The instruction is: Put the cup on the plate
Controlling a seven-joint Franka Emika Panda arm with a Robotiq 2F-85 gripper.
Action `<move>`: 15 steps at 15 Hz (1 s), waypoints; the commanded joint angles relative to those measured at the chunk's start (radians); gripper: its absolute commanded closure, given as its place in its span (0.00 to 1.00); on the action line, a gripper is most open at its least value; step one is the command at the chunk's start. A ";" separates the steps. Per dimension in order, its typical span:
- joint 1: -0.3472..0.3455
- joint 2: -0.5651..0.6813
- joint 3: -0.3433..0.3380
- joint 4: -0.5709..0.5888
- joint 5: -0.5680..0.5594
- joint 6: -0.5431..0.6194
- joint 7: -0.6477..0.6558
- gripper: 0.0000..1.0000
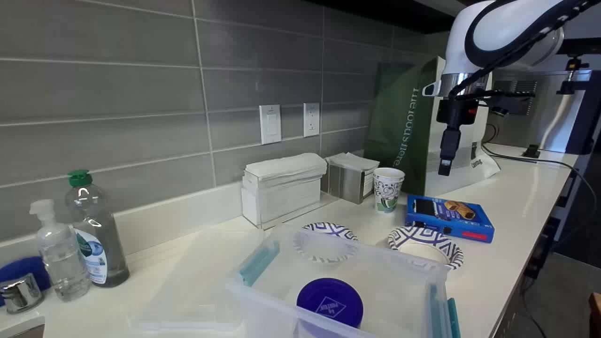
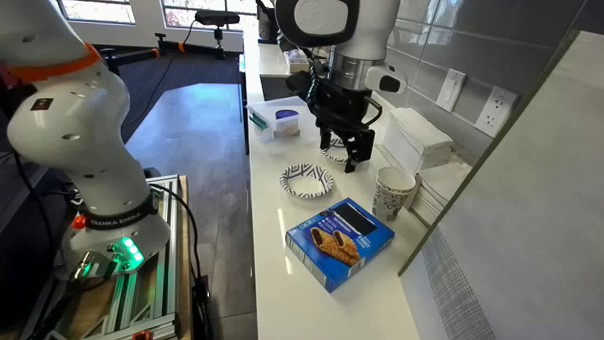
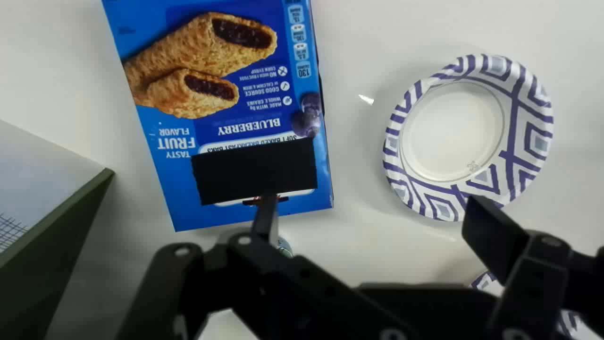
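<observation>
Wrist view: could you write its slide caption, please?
Past the open hand: a blueberry breakfast-bar box, a blue-patterned paper plate, and a second plate, partly hidden.

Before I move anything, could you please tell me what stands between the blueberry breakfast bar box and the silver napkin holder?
A stack of printed white paper cups stands there, in both exterior views.

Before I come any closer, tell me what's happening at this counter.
A robot arm hangs over the counter, its gripper open and holding nothing. The paper cup stands upright beside the blue box. Neither the patterned plate near that box nor the second plate holds a cup, so putting the cup on a plate is not yet done.
</observation>
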State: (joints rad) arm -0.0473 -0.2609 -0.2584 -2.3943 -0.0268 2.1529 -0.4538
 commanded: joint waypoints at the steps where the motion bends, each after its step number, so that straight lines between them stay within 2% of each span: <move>1: -0.020 0.001 0.020 0.001 0.006 -0.002 -0.004 0.00; 10: -0.020 0.001 0.020 0.001 0.006 -0.002 -0.004 0.00; 15: 0.004 0.023 0.063 0.014 0.047 0.026 0.040 0.00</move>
State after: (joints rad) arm -0.0488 -0.2608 -0.2261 -2.3935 -0.0171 2.1536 -0.4384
